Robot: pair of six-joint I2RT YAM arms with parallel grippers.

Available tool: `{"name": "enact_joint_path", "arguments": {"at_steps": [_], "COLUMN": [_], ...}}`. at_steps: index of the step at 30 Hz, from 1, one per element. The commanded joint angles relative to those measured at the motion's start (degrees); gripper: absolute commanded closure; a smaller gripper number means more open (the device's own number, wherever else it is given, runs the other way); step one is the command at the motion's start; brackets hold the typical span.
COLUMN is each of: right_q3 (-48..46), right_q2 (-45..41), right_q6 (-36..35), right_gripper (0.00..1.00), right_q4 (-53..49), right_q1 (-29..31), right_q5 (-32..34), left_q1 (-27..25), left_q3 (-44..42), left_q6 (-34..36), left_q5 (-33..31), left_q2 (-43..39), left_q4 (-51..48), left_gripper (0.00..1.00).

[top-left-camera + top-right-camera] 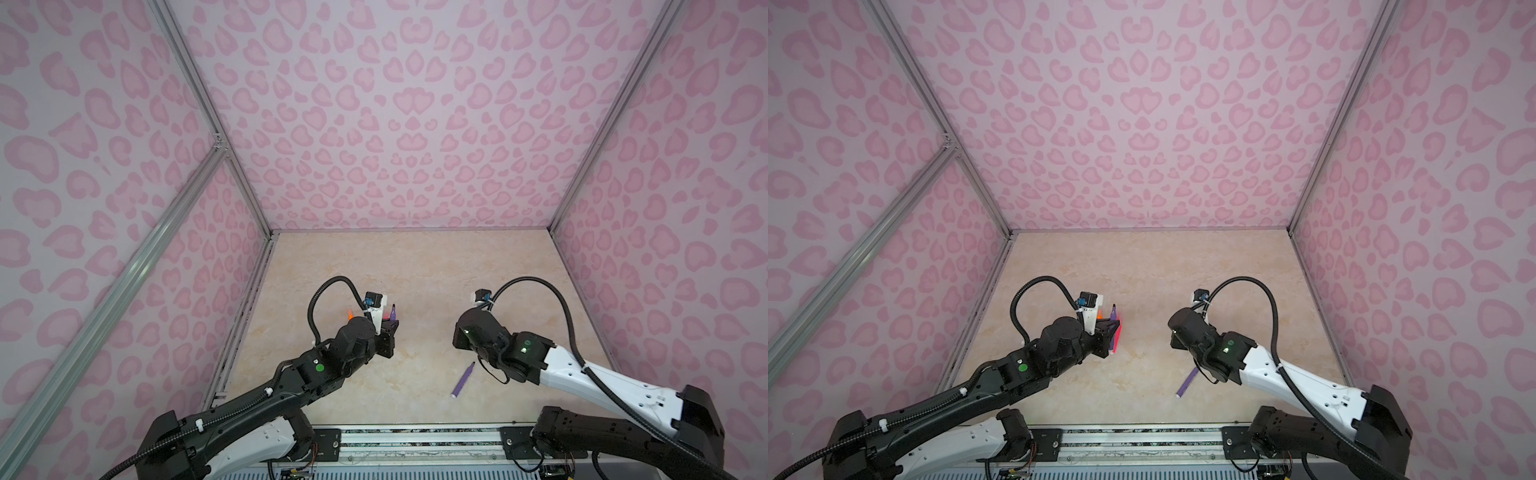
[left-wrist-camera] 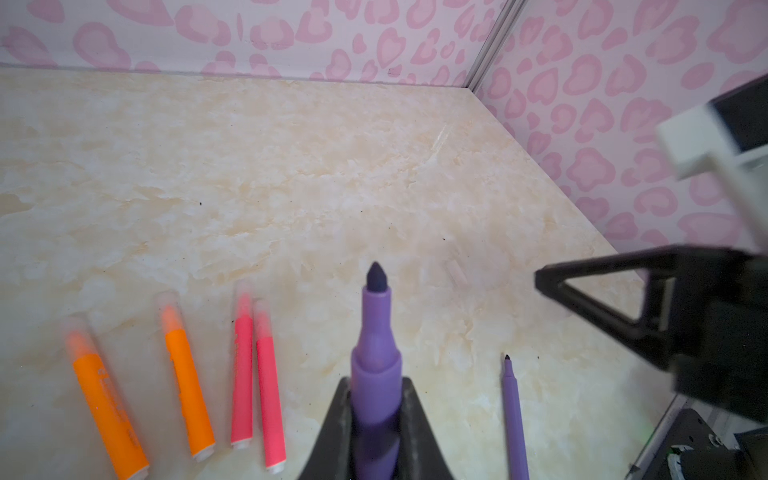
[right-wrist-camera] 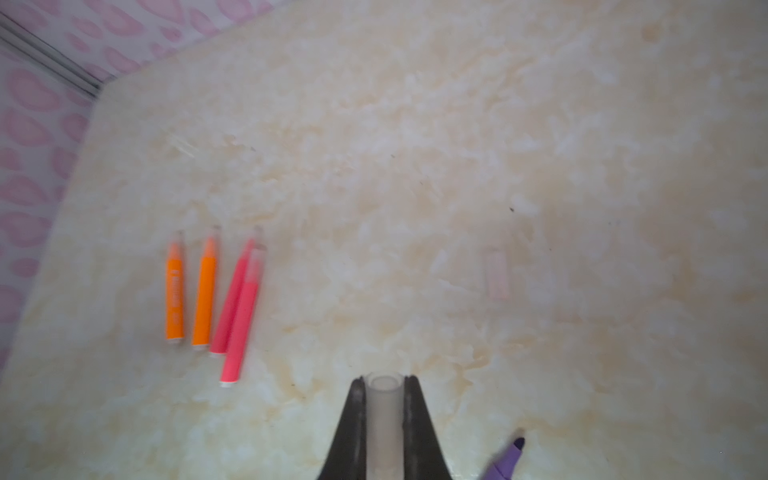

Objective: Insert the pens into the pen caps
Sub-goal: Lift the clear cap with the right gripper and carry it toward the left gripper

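Note:
My left gripper [image 2: 376, 382] is shut on a purple pen [image 2: 376, 332], whose dark tip points forward, uncapped. In a top view this left gripper [image 1: 392, 326] sits left of centre. My right gripper [image 3: 384, 380] is shut on a clear pen cap [image 3: 384, 415], open end forward. Its fingers [image 2: 602, 267] hover to the right of the held pen's tip, apart from it. A second purple pen [image 1: 463, 380] lies uncapped on the table. One loose clear cap [image 3: 497, 274] lies on the beige surface.
Two orange pens [image 3: 174, 295] and two pink-red pens [image 3: 241, 328] lie side by side with clear caps on, under my left arm. Pink patterned walls [image 1: 415, 124] enclose the beige table [image 1: 415, 270] on three sides. A metal rail [image 1: 415, 440] runs along the front.

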Motion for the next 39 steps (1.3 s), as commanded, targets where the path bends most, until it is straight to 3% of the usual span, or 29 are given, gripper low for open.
{"name": "enact_joint_path", "arguments": {"at_steps": [1,5,9,11,13,16,21,23,27,29,33,39], "right_q3": [5.9,6.2,-6.8,-11.1,-11.8,-10.6,-4.5,-7.1,-7.7,-6.0,-9.8,-12.2], "right_q2": [-2.0,-3.0,-5.0,-4.9,-4.4,-1.8,4.6,5.7,5.7,5.0,1.0,-1.2], "right_q6": [-4.0,-3.5,-10.3,-11.6,-8.4,-6.1,-11.0,-11.9,-9.9,-10.1,-11.1,-11.1], "right_gripper": [1.00,1.00,1.00,1.00,1.00,1.00,1.00,1.00,1.00,1.00,1.00,1.00], "right_q4": [-6.0,1.4,25.0,34.0,35.3,36.8,35.4,40.9,44.6,41.7,45.1,47.8], "right_q1": [0.8,1.0,0.4,-4.3,-10.4,-14.5,-12.0,-10.9,-10.8,-10.0,-5.8,-3.0], "right_q5": [3.1,2.8,-0.4,-1.1,-4.4,-10.8,-15.7,-18.1,-20.7,-22.9,-19.1,-18.8], "left_q1": [0.0,0.1,0.1,-0.1,0.0,-0.1,-0.2,-0.4,-0.6,-0.7,-0.7,-0.9], "left_q3": [0.2,-0.2,-0.7,-2.0,-1.9,-2.0,-1.3,0.2,-0.7,-1.5,-1.6,-2.3], "left_q6": [-0.6,-0.7,-0.2,0.3,0.4,2.5,3.8,4.0,4.6,4.9,5.3,4.7], "left_q5": [0.2,2.0,5.4,7.5,8.2,10.7,14.1,15.0,18.3,17.5,16.7,18.9], "left_q2": [-0.5,-2.1,-3.2,-3.3,-2.5,-1.5,1.1,2.0,-0.6,-1.6,-1.9,-0.8], "left_q4": [1.5,1.6,2.2,4.7,5.6,7.3,8.8,7.2,8.5,9.3,8.9,11.1], "left_gripper": [0.97,0.97,0.97,0.97,0.97,0.97,0.97,0.97,0.97,0.97,0.97,0.97]}}
